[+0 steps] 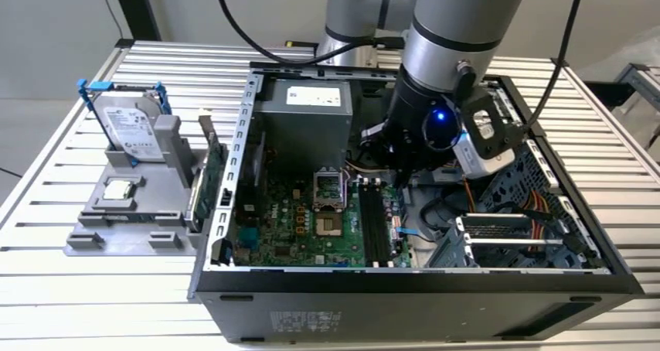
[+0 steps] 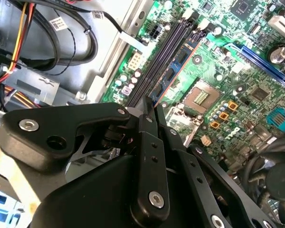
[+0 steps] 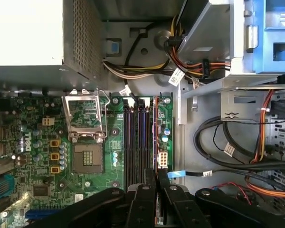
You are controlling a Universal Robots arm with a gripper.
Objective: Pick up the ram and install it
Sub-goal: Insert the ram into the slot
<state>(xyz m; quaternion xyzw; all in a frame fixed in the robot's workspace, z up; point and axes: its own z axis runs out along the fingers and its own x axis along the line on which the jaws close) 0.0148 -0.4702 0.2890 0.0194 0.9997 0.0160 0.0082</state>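
Slatted metal surface (image 1: 62, 212), open computer case (image 1: 413, 277) on it. Gripper (image 3: 156, 183) low over the memory slots (image 3: 137, 142), jaws clamped on the ram (image 3: 156, 137), which is held edge-on above the slots, beside the empty CPU socket (image 3: 88, 159). Risk: stick slightly skewed or not keyed to the slot; pressing then could bend it or stress the board. End latches not clearly visible.

Printed labels, none legible

A white label is seen on the power supply (image 1: 312, 96), another on the hard drive (image 1: 132, 127), a sticker on the computer case (image 1: 304, 320), and small white tags on the cables (image 3: 176, 76); no wording can be made out.
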